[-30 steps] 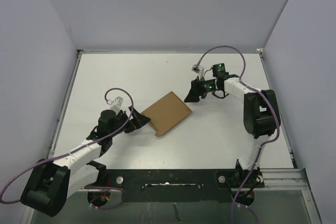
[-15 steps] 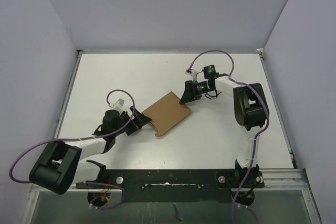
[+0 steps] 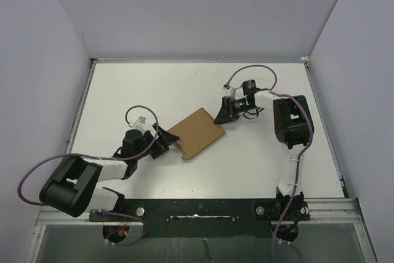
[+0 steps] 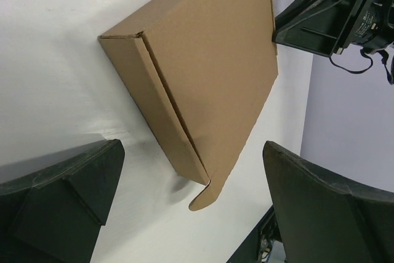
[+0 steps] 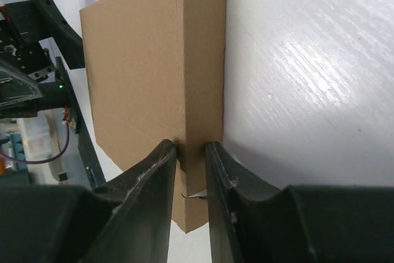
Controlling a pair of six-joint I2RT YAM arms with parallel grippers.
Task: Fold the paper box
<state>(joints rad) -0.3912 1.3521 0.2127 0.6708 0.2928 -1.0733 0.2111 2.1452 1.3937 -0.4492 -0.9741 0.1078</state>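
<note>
Since the paper box point(image 3: 196, 133) lies diagonally between both arms, the right pincer point(image 5: 191, 145) straddles its far edge, jaws narrow, grip unclear; the left pincer point(image 4: 192, 158) gapes released beside its near edge.

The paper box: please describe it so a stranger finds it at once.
On the white table, look midway between the left gripper and the right gripper. The paper box lies flat there, turned diagonally, the only brown cardboard thing among white and black parts.
</note>
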